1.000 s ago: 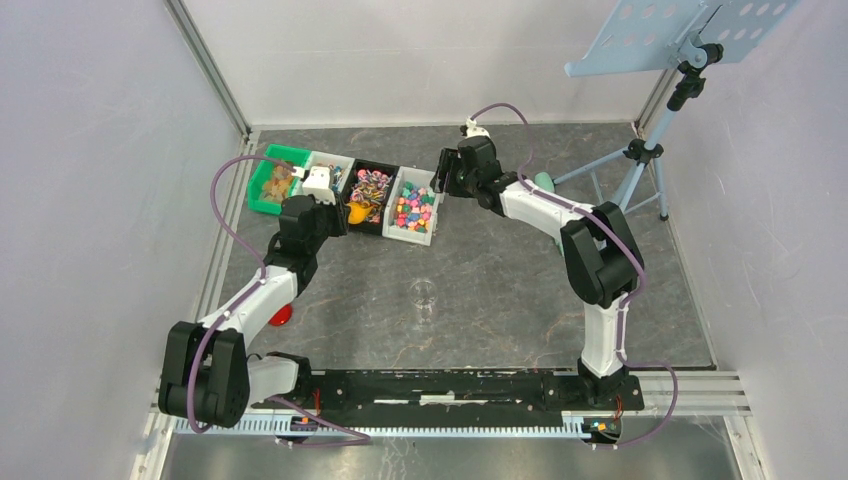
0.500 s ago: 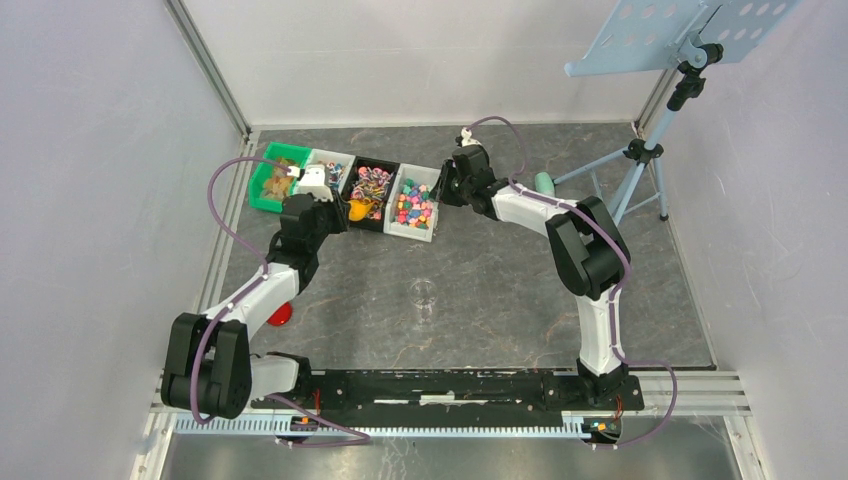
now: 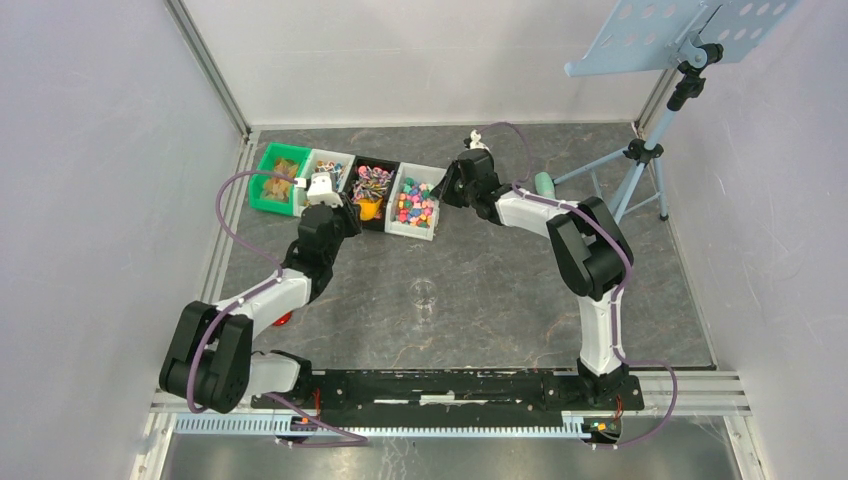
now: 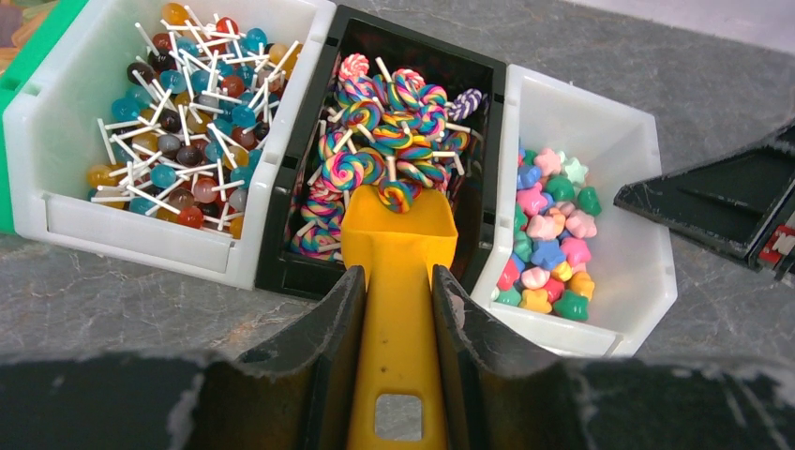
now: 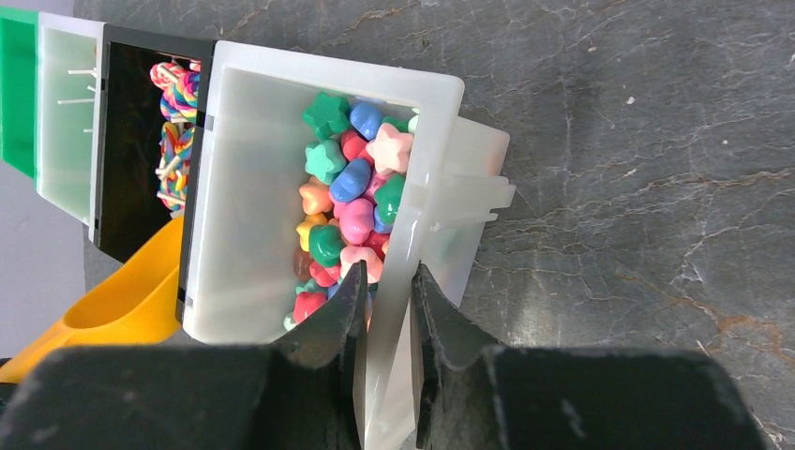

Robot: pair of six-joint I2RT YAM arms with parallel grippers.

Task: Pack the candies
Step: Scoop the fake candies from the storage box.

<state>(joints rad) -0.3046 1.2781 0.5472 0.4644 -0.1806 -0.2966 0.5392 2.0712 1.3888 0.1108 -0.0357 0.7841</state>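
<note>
Clamping one scoop (image 4: pixel 398 234), one bin (image 5: pixel 246 187) of four: left pincer (image 4: pixel 396 281), right pincer (image 5: pixel 387 277).

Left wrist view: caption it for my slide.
Left hand holds the orange scoop at the swirl lollipops in the black bin.

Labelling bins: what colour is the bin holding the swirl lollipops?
The swirl-lollipop bin is black, clearest in the left wrist view.

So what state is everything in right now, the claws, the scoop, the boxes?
scoop: held by its handle, bowl nearly empty.
left gripper: shut on scoop.
white end bin: part full of star sweets, wall clamped.
right gripper: shut on white end bin.
black bin: heaped with swirl lollipops.
</note>
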